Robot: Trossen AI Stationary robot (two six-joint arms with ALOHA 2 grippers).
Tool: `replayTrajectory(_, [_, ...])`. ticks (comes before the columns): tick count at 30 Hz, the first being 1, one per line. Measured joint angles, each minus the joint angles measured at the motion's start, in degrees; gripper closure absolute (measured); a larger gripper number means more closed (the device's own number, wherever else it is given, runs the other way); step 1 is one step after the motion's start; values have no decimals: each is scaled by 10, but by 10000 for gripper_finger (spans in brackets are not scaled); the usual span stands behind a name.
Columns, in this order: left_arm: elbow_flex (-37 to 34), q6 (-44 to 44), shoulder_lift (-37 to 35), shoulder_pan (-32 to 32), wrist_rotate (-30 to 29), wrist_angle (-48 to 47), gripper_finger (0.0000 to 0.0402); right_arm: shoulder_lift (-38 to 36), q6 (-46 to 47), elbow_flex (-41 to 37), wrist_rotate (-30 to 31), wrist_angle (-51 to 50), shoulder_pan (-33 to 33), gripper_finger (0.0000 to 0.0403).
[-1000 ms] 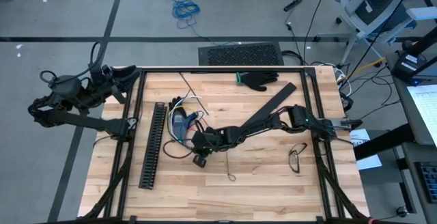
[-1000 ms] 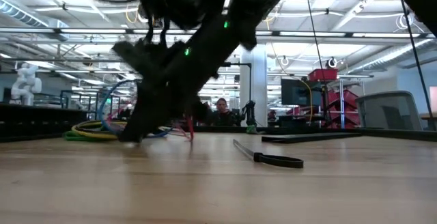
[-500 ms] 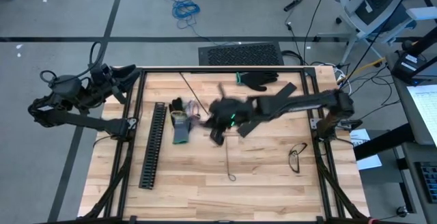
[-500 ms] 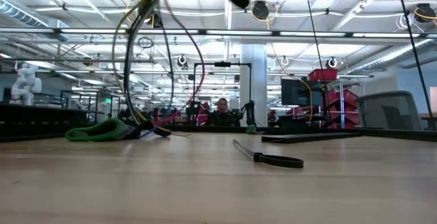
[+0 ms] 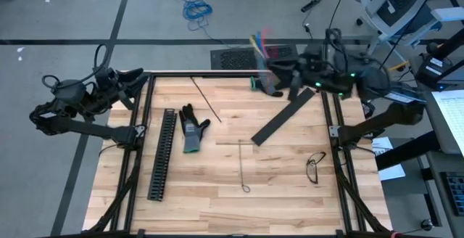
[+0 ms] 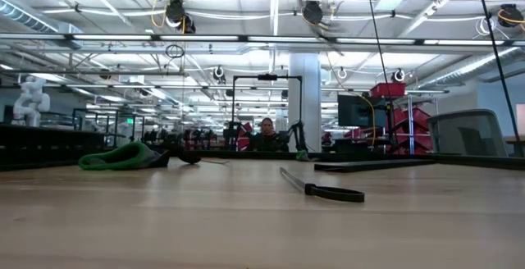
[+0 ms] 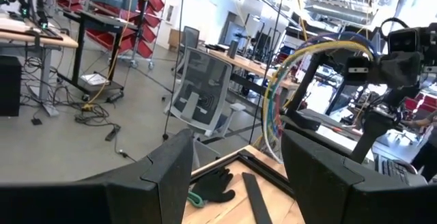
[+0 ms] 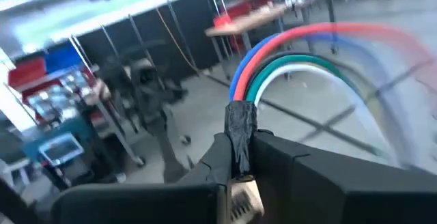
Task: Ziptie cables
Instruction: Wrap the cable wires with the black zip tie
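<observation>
Over at the far-left corner of the table (image 5: pixel 217 202) the left gripper (image 5: pixel 134 78) is just sitting off the edge, nothing in it, and in its own wrist view the fingers (image 7: pixel 171 169) are standing well apart. Next in from there, the long black slotted channel (image 5: pixel 162 153) is lying on the wood, running from the near side to the far side, with a grey and black glove (image 5: pixel 191 130) lying just beside it. A thin black ziptie (image 5: pixel 241 165) is lying near the middle of the table, and a flat black strip (image 5: pixel 284 115) is lying diagonally a bit further right.

At the back edge on the right, the right gripper (image 5: pixel 279 72) is hanging up in the air, well clear of the wood, pinching the cables (image 5: pixel 262 43). Its wrist view is showing the fingers (image 8: pixel 273 157) clamped tight on a black-taped part of the bundle, with red, blue, green and white wires arcing away. From above that spot is smeared, so the loops are probably hanging over the back rail, but I can't be sure. A second black glove (image 5: pixel 270 87) is lying right under there, and a pair of glasses (image 5: pixel 315 167) is sitting near the right rail.
</observation>
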Motion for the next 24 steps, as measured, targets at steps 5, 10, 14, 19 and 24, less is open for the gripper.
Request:
replayTrajectory(5, [0, 0, 0, 0, -2, 0, 185, -30, 44, 0, 75, -94, 56, 372])
replayTrajectory(10, [0, -1, 0, 0, -9, 0, 185, -15, 173, -4, 76, -301, 114, 372])
replayTrajectory(14, [0, -1, 0, 0, -14, 0, 185, -7, 274, -5, 75, -410, 156, 372])
replayTrajectory(19, [0, -26, 0, 0, -20, 0, 185, -16, 324, -5, 68, -434, 191, 372])
replayTrajectory(24, [0, -33, 0, 0, -20, 1, 185, -35, 355, -4, 71, -477, 204, 373])
